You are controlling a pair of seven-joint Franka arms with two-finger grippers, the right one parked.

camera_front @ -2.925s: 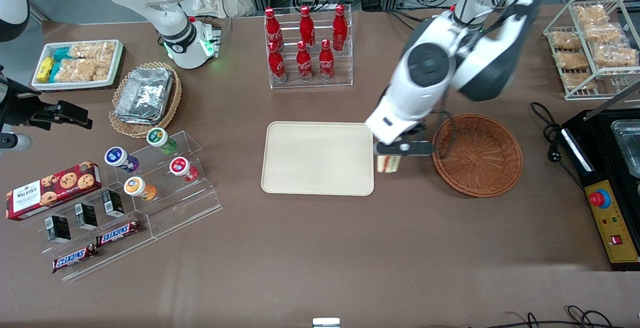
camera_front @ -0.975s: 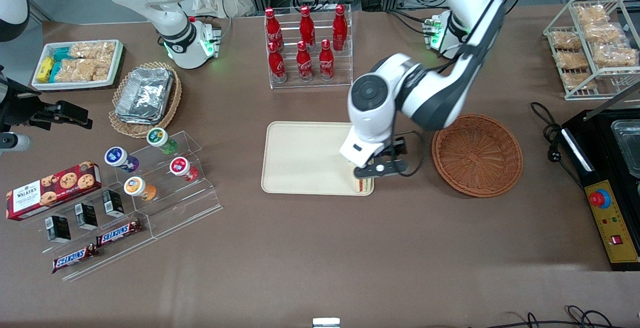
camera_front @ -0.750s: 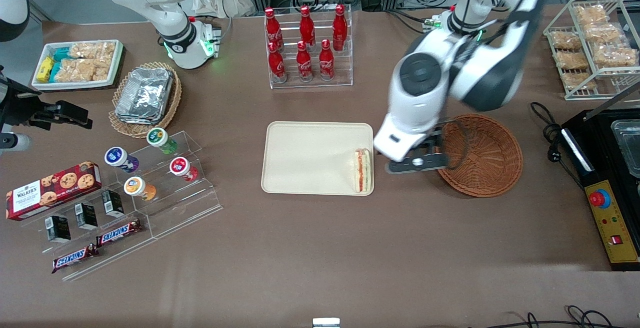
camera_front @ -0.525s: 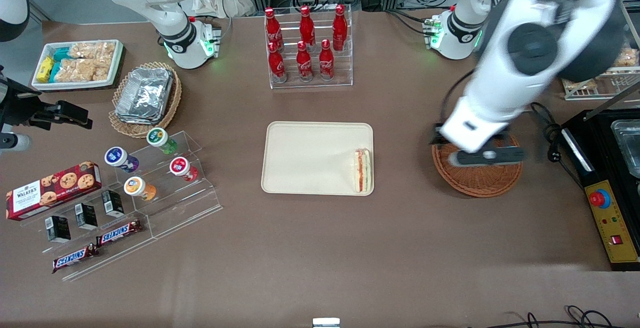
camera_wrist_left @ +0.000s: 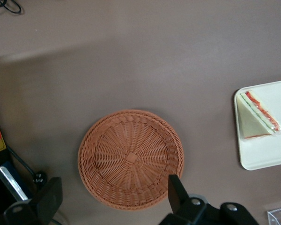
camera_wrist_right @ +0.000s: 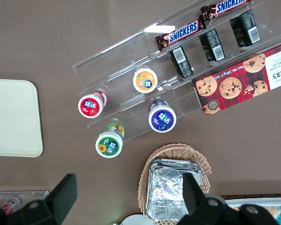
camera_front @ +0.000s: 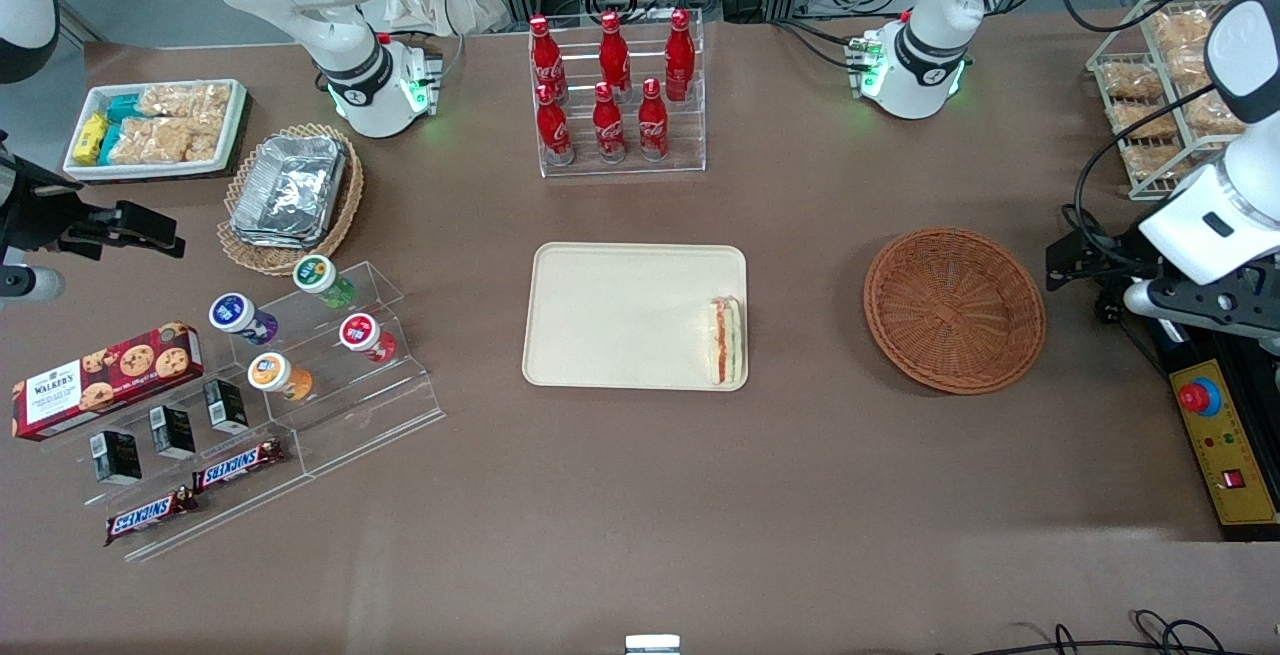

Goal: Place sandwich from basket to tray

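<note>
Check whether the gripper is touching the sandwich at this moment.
Apart. The front view shows the open gripper past the basket, the empty basket between it and the sandwich on the tray.

You see the triangular sandwich (camera_front: 726, 340) standing cut side up on the cream tray (camera_front: 610, 315), at the edge nearest the basket (camera_front: 955, 309). The round reddish-brown wicker basket holds nothing.
</note>
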